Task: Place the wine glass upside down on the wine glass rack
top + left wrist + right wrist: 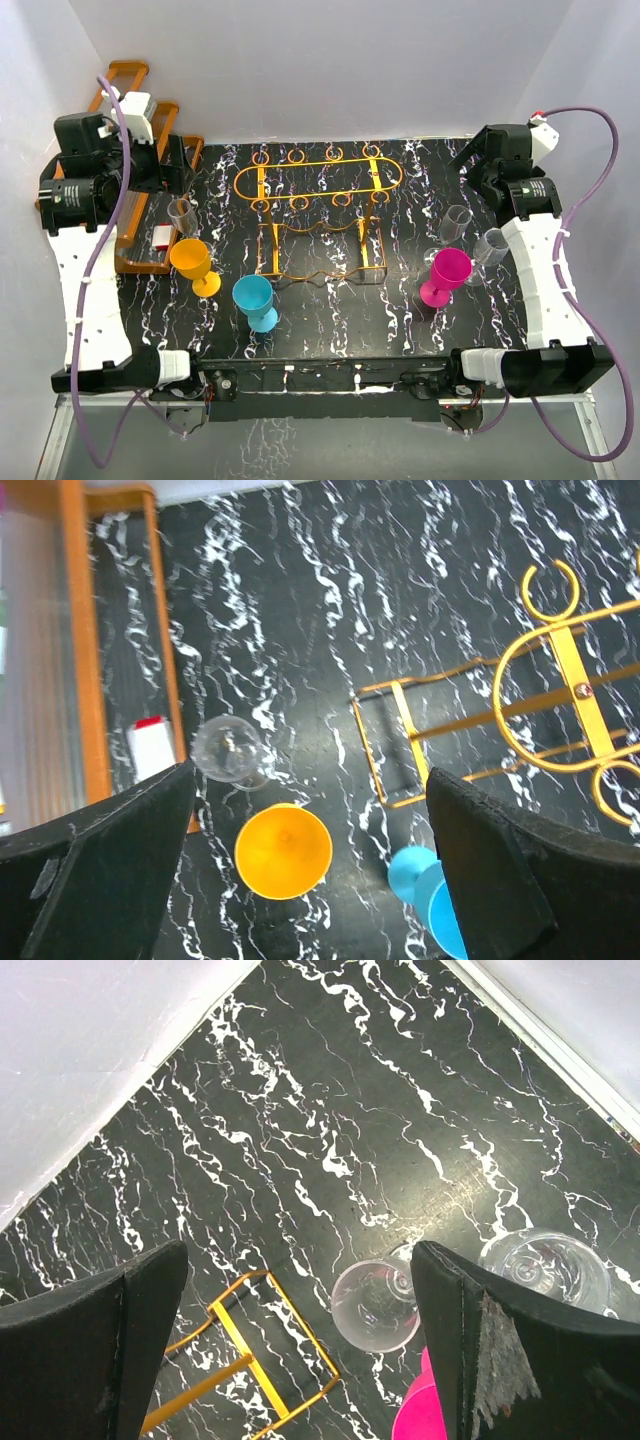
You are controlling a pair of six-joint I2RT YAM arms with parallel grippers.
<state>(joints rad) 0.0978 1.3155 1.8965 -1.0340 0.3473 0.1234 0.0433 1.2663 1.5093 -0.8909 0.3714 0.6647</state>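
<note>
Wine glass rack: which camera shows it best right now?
Top external: the whole wine glass rack shows, oval rail to wavy bars. Left wrist catches only one end with loops; right wrist only a corner of its base.

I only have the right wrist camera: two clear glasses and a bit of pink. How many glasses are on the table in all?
Observer: Six. Besides yours, the top view shows a third clear glass, an orange glass and a blue glass on the left.
Operator: Anything on the rack yet?
Observer: No glass hangs on the wine glass rack.
Operator: And the left gripper?
Observer: The left gripper is open and holds nothing, back by the far left corner.
</note>
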